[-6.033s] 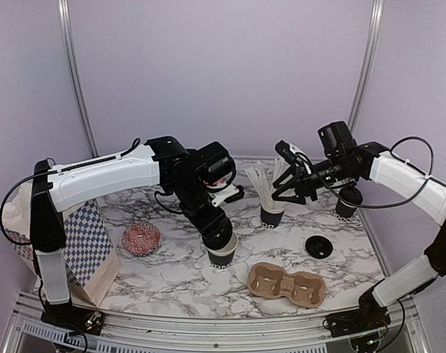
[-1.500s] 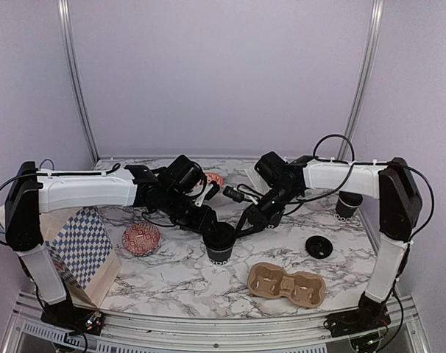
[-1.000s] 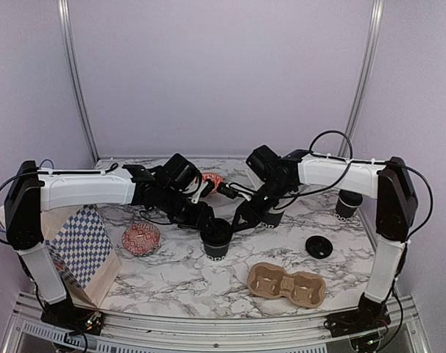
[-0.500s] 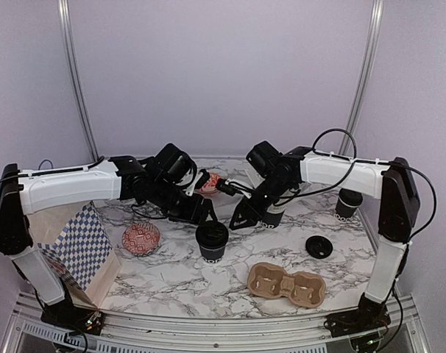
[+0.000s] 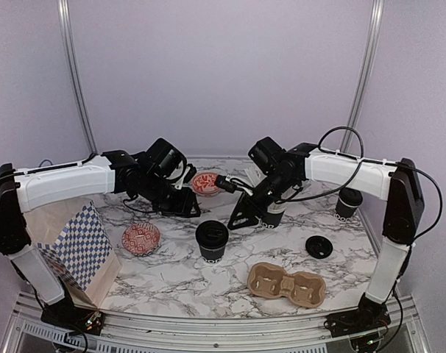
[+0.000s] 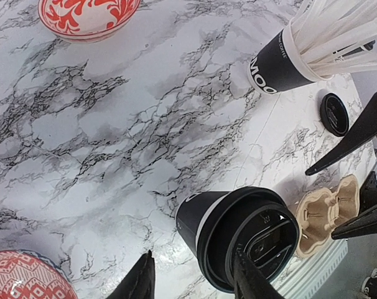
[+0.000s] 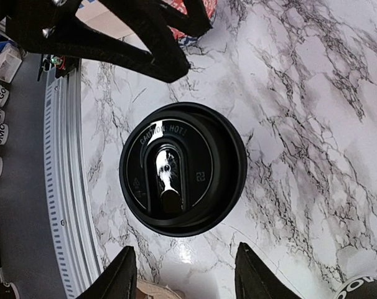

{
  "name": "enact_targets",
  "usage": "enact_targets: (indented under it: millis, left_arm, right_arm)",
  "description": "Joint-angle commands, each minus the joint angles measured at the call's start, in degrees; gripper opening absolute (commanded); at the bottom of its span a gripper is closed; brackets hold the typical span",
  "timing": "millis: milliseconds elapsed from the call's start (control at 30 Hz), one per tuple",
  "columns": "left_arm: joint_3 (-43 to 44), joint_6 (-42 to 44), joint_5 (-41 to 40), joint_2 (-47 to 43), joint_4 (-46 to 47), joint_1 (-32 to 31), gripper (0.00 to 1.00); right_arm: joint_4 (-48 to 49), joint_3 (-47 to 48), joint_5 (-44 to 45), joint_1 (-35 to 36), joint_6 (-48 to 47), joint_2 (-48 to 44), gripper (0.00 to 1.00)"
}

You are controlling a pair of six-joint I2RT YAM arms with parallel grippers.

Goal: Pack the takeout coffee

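Observation:
A black takeout cup with its black lid on [image 5: 212,240] stands upright mid-table; it also shows in the left wrist view [image 6: 238,240] and in the right wrist view [image 7: 182,168]. My left gripper [image 5: 188,208] is open and empty, just behind and left of it [image 6: 195,283]. My right gripper [image 5: 238,220] is open and empty, just behind and right of it [image 7: 188,277]. A second, lidded black cup [image 5: 347,204] stands at the far right. A loose black lid [image 5: 319,246] lies in front of it.
A brown two-hole carrier tray [image 5: 285,284] lies at the front. A black cup of white sticks [image 5: 271,215] stands behind my right gripper. Red patterned bowls sit at the left [image 5: 140,238] and at the back [image 5: 206,184]. A checkered paper bag [image 5: 83,246] stands far left.
The cup, open under a lid held by my left gripper six seconds ago, now wears a lid. Both grippers have let go of it, the left one drawing back leftward.

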Motion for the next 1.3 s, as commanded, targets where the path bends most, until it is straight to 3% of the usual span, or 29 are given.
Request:
enact_targets:
  millis: [0,533,1067,1267]
  left_arm:
    - [-1.40,0.29,1.56,0.35,-2.13,0.30,0.43]
    - [-3.19,1.10,4.34,1.86,-1.29,0.49,0.35]
    - [-4.48,1.90,6.47,5.38,1.20,0.45,0.33]
    - [-6.98,2.00,8.92,8.74,1.49,0.56,0.26]
  right_arm:
    - [-1.90,3.76,-0.89,0.78,-0.84,1.76,0.52]
    - [-1.52,5.73,1.95,0.74,0.41,6.47,0.33]
    - [-0.93,6.95,3.46,0.70,2.05,10.00,0.32]
    - [-0.11,6.05,4.86,0.65,3.63,13.18,0.27]
